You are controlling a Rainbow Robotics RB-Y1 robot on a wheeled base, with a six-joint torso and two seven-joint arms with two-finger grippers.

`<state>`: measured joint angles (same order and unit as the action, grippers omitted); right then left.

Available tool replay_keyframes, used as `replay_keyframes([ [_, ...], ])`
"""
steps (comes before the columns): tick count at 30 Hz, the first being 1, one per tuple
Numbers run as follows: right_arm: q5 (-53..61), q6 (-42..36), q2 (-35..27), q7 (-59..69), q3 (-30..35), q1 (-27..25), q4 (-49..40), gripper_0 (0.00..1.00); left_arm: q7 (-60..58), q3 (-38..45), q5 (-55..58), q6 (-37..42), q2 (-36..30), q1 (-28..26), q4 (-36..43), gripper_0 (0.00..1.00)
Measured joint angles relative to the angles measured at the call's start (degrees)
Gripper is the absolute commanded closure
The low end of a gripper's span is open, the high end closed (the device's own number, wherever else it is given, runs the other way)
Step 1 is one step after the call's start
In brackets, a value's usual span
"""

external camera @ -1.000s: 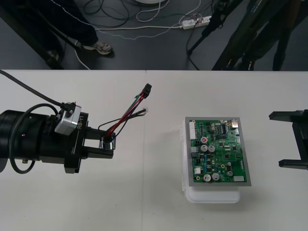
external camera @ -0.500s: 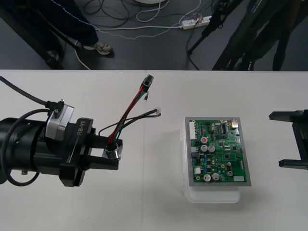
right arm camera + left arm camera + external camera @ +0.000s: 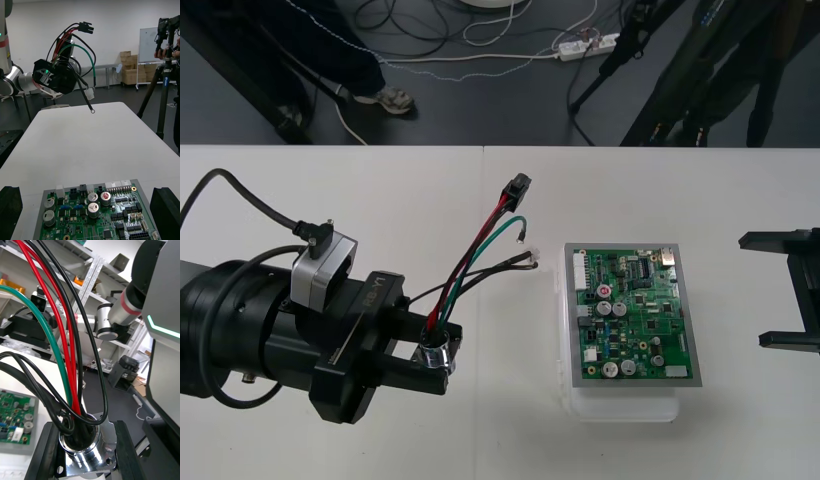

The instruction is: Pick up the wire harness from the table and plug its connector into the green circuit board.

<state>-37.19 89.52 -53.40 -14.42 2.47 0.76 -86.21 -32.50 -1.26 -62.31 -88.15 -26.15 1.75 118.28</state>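
Metal socket [image 3: 84,452]: harness end pinched in the left gripper [image 3: 438,356], so the wires are freed.
Black plug [image 3: 519,187]: raised above that gripper, unplugged.
Green circuit board [image 3: 630,315]: between the 2 grippers.
Right gripper [image 3: 765,290]: spread, parked.

Harness [image 3: 450,298] held aloft: metal socket [image 3: 434,352] low, wires [image 3: 480,246] fanning up to black plug [image 3: 518,187] (unplugged); green board [image 3: 632,315] flat, nearby.

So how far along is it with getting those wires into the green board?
Done: the pickup; the left gripper is shut on the harness's round metal socket, above the light table. In hand: the carry; the small black plug sticks up free, short of the green circuit board. Left: pushing the plug into the board. The right gripper stands open at the table's right side.
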Motion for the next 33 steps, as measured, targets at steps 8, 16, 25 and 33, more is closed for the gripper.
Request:
replay_keyframes([
  [8,-0.11,0.00,0.00,0.00,0.00,0.00,0.00,0.00,-1.75,-2.14,1.40,0.00,0.00,1.08,-0.01,1.00],
  [16,-0.11,0.00,0.00,0.00,0.00,0.00,0.01,0.00,-4.84,-6.01,4.79,-0.01,-0.12,4.26,-3.12,1.00],
  [25,0.29,0.00,0.00,0.01,0.00,0.00,0.01,0.00,-4.98,-9.52,6.66,-0.01,-2.30,7.28,-4.49,1.00],
  [33,1.46,0.00,0.00,0.44,-0.98,0.37,0.01,0.00,-5.97,-12.44,7.50,-0.01,-4.29,8.12,-4.53,1.00],
])
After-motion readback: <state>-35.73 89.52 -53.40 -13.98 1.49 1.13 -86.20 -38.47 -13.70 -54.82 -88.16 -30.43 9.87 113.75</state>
